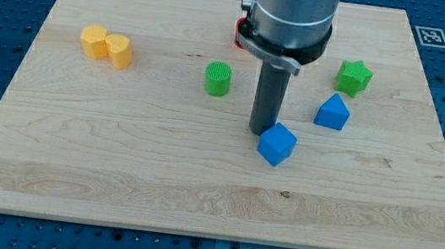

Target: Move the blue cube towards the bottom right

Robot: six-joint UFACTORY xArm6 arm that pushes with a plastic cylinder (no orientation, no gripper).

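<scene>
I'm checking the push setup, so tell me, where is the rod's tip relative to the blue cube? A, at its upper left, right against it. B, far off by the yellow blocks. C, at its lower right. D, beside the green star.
A: my tip sits at the upper-left edge of the blue cube, apparently touching it.

Around the cube (277, 144): the tip (262, 131) touches its upper left, 1 wedge-shaped block (332, 112) lies upper right.

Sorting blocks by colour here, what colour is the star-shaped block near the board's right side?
Green; the star block shows clearly in the camera view.
</scene>
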